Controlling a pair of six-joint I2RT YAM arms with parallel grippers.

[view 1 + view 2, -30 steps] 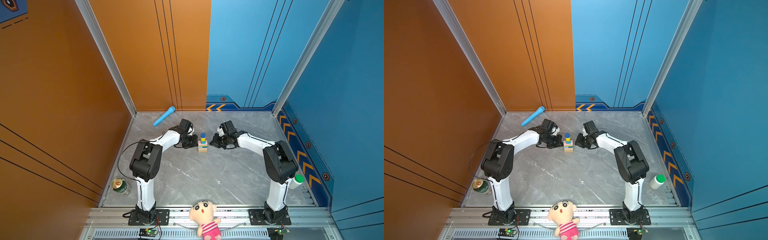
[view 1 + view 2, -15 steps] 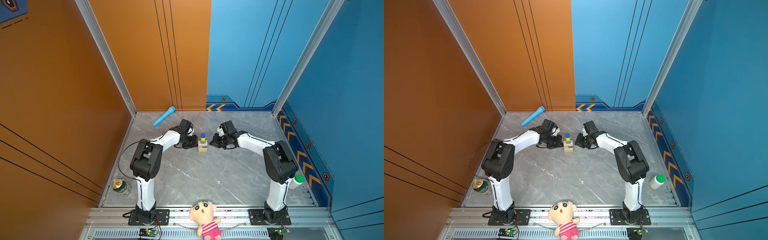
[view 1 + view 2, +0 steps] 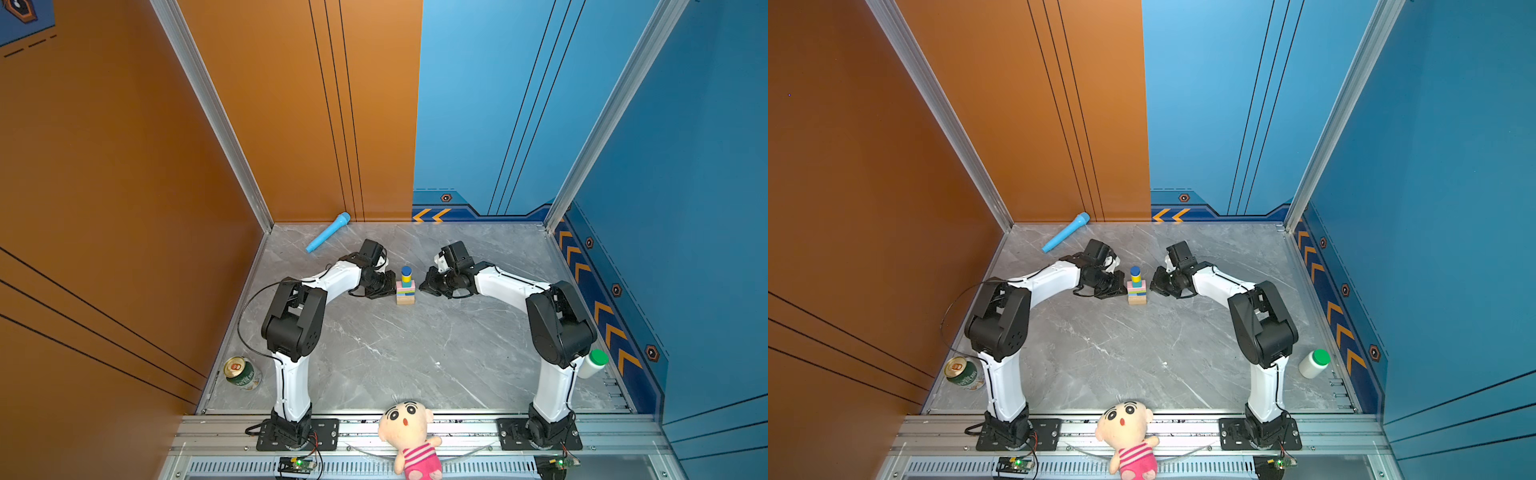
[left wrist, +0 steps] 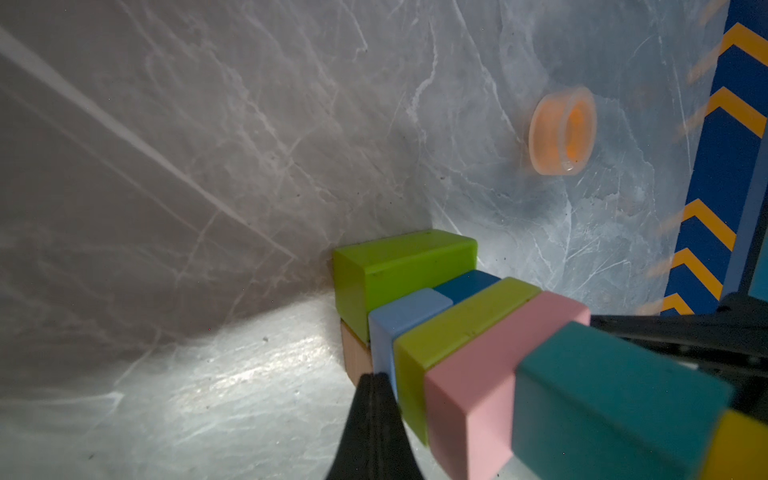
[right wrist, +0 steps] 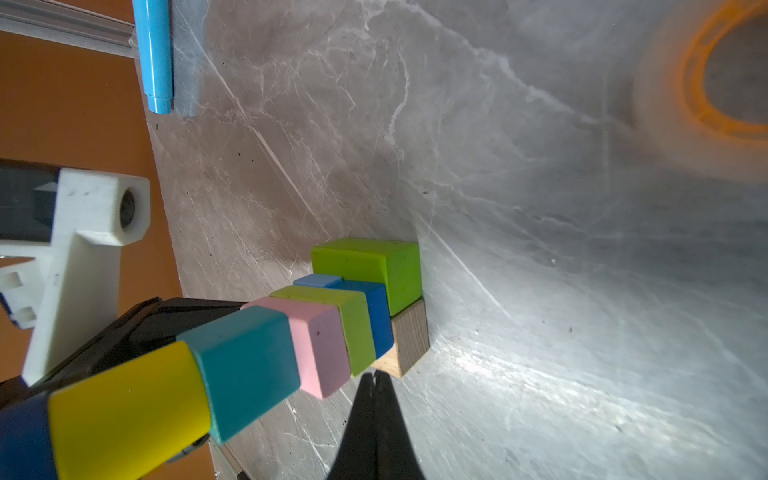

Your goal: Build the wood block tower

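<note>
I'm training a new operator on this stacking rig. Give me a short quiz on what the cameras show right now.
1. True or false: the left gripper and the right gripper both stand open beside the wood block tower.
2. Which piece tops the tower? A yellow cylinder, B dark blue cylinder, C teal cube.
3. Name the long light-blue thing lying apart from the tower.
Key: 1 false, both are shut; 2 B; 3 the toy microphone.

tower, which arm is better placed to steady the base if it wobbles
Left, narrowly: in both top views the left arm has its shut jaws right beside the tower base; the right arm holds its shut jaws a little off it.
</note>
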